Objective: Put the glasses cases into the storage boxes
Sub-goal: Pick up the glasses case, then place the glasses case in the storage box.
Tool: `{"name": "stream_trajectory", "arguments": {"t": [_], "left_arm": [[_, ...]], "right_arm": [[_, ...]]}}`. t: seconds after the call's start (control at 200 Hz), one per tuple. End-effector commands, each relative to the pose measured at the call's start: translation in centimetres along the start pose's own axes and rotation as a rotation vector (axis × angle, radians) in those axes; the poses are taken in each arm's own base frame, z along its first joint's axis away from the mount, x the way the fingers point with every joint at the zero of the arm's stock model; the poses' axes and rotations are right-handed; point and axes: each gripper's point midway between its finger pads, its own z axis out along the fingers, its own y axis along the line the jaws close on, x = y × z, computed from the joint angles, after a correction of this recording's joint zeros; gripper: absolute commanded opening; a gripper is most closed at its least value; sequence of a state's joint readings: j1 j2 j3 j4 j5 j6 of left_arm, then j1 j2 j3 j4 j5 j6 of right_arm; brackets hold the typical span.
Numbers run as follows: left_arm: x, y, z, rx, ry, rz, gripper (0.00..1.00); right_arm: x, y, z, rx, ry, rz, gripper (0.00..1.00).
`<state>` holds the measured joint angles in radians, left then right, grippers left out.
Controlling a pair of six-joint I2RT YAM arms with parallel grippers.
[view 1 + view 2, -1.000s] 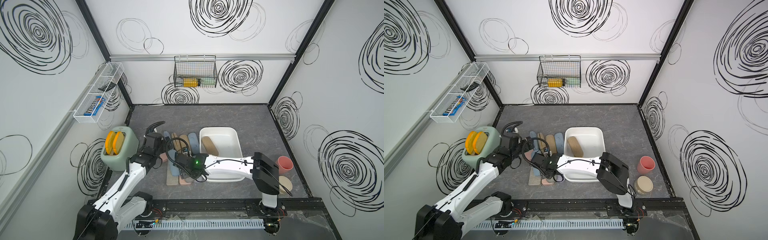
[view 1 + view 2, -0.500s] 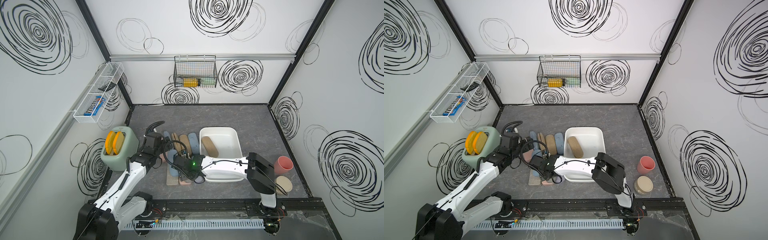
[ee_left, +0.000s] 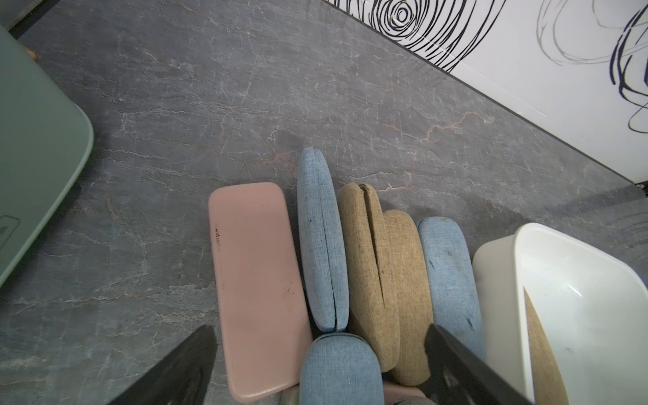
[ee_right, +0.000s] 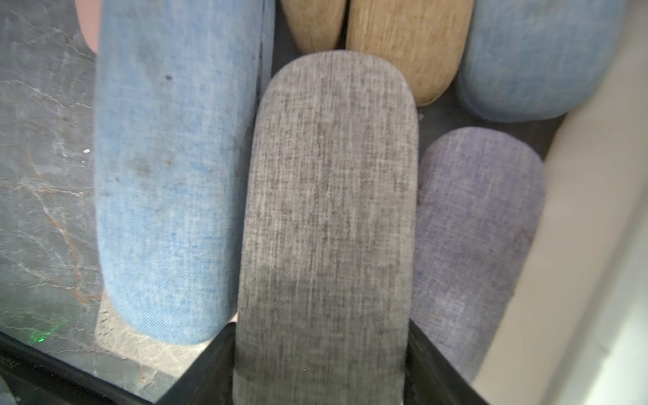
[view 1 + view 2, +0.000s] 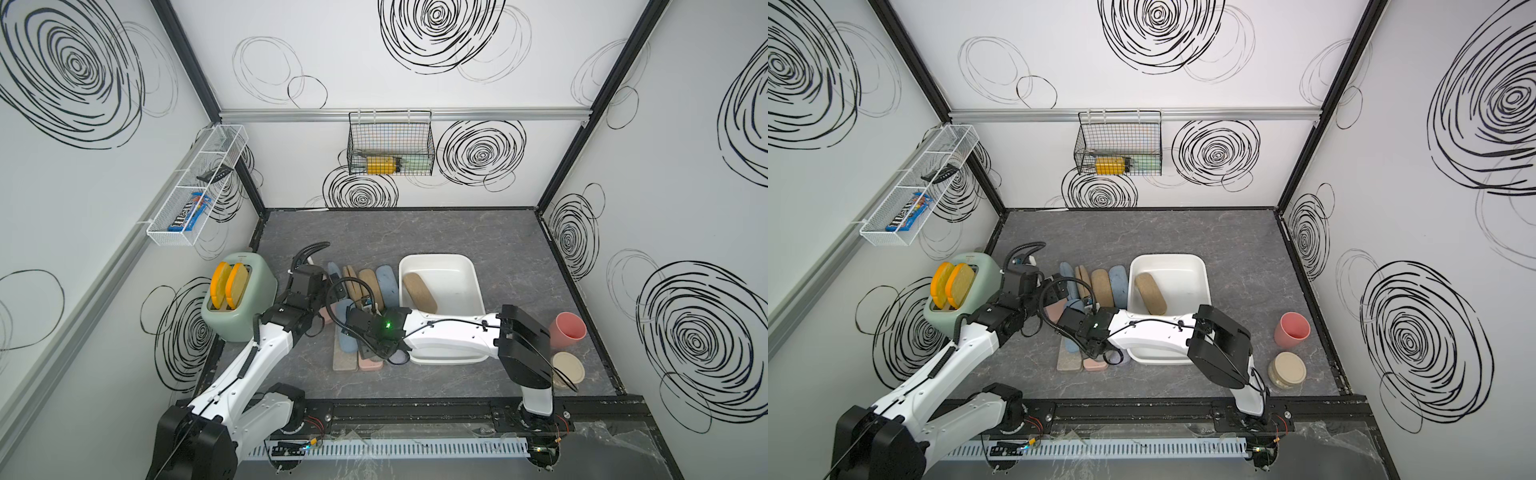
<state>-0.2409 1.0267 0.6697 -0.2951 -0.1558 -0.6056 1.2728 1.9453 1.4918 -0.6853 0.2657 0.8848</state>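
We see the right claw [image 4: 319,324] closed around the grey case [image 4: 326,210], 1 finger along each long side. The contact looks snug, though the close, blurred view leaves its firmness unclear. That case sits among the other glasses cases [image 3: 368,266] on the surface [image 5: 415,232], just beside the white tub [image 5: 432,258]. 1 tan case [image 5: 419,291] lies inside the tub. The left claw [image 3: 319,328] hangs wide open above the row, holding nothing, over a blue case [image 3: 321,238] and a flat pink case [image 3: 252,280].
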Motion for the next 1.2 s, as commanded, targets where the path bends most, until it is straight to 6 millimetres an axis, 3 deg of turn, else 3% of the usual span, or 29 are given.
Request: {"name": "stream_trajectory", "arguments": {"t": [0.0, 0.215, 0.385, 0.46, 0.66, 0.796, 0.866, 1.006, 1.196], "left_arm": [[-0.4, -0.1, 0.1, 0.009, -0.007, -0.019, 0.97], [-0.3, -0.4, 0.2, 0.026, -0.002, -0.014, 0.97], [0.0, -0.6, 0.3, 0.025, 0.005, 0.004, 0.98], [0.1, -0.8, 0.4, 0.03, 0.009, 0.01, 0.98], [0.3, -1.0, 0.6, 0.034, 0.023, 0.022, 1.0], [0.5, -1.1, 0.6, 0.034, 0.026, 0.031, 1.0], [0.5, -1.2, 0.7, 0.037, 0.029, 0.031, 1.0], [0.6, -1.2, 0.7, 0.035, 0.033, 0.035, 1.0], [0.8, -1.3, 0.8, 0.038, 0.042, 0.036, 1.0]], "right_arm": [[-2.3, 0.0, -3.9, -0.032, -0.099, 0.019, 0.67], [-3.6, -1.8, -6.5, -0.065, -0.172, 0.075, 0.64], [-4.2, -5.2, -8.5, -0.083, -0.231, 0.142, 0.64], [-4.4, -7.8, -9.0, -0.067, -0.256, 0.18, 0.64], [-5.2, -17.3, -9.7, -0.007, -0.334, 0.29, 0.65], [-6.0, -23.5, -9.0, 0.007, -0.349, 0.366, 0.65], [-6.4, -25.7, -8.5, 0.022, -0.35, 0.379, 0.64], [-7.1, -26.3, -6.4, 0.016, -0.319, 0.313, 0.64], [-6.3, -27.9, -2.2, 0.113, -0.195, 0.321, 0.64]]}}
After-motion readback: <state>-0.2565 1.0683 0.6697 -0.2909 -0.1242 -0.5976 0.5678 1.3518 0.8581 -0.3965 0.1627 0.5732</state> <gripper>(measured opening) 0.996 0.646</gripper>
